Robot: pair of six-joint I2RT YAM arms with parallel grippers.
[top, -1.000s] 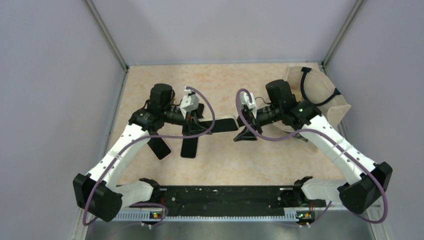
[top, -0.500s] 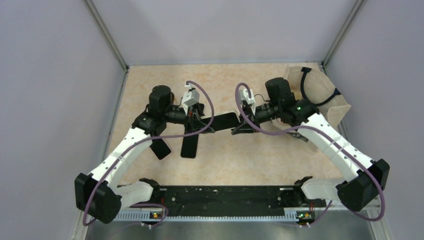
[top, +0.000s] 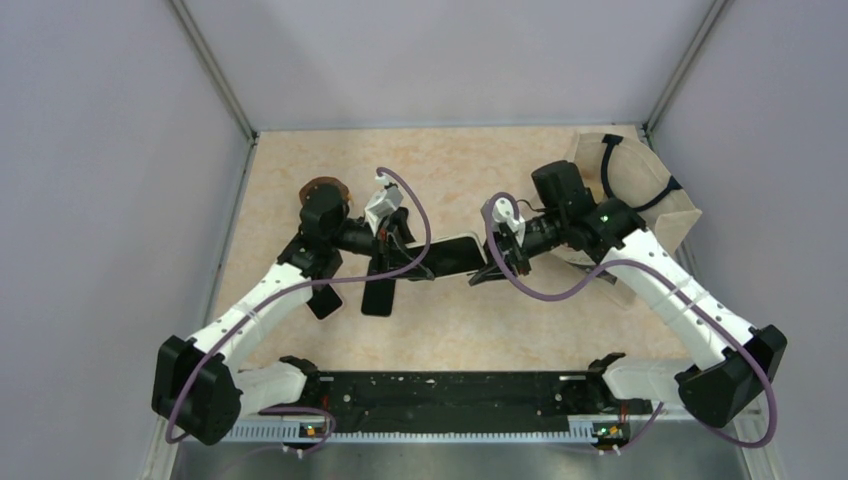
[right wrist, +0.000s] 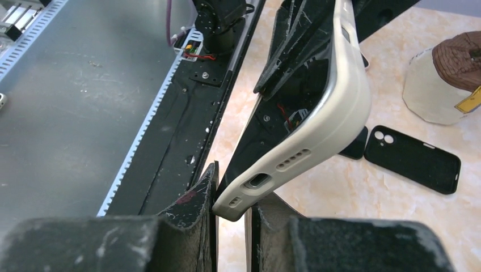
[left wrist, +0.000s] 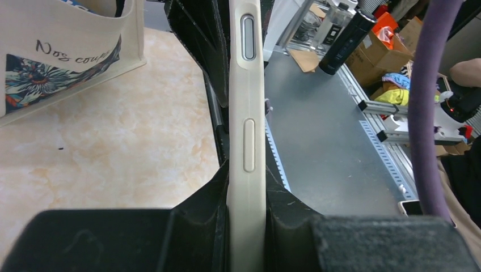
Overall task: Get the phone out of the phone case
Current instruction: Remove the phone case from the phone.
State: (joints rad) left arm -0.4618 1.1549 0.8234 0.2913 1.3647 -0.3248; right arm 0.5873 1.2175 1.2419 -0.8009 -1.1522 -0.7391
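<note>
A phone in a cream case (top: pixel 455 258) hangs above the middle of the table, held between both grippers. My left gripper (top: pixel 405 250) is shut on one end; in the left wrist view the case's side edge with its buttons (left wrist: pixel 248 113) runs straight up from between my shut fingers (left wrist: pixel 248 226). My right gripper (top: pixel 497 262) is shut on the other end. In the right wrist view the case's bottom corner (right wrist: pixel 266 184) sits between the fingers (right wrist: pixel 232 212). There the cream case (right wrist: pixel 343 107) curves away from the dark phone (right wrist: pixel 295 85).
Two black phone cases (top: pixel 378 295) (top: pixel 320 297) lie on the table under the left arm; one shows in the right wrist view (right wrist: pixel 411 158). A brown-topped white container (top: pixel 320 187) stands behind the left arm. A beige tote bag (top: pixel 640 195) sits at the back right.
The left arm has swung toward the middle, uncovering the brown-topped container. The right gripper has turned slightly. The phone was held by the left gripper alone and is now held between both grippers.
</note>
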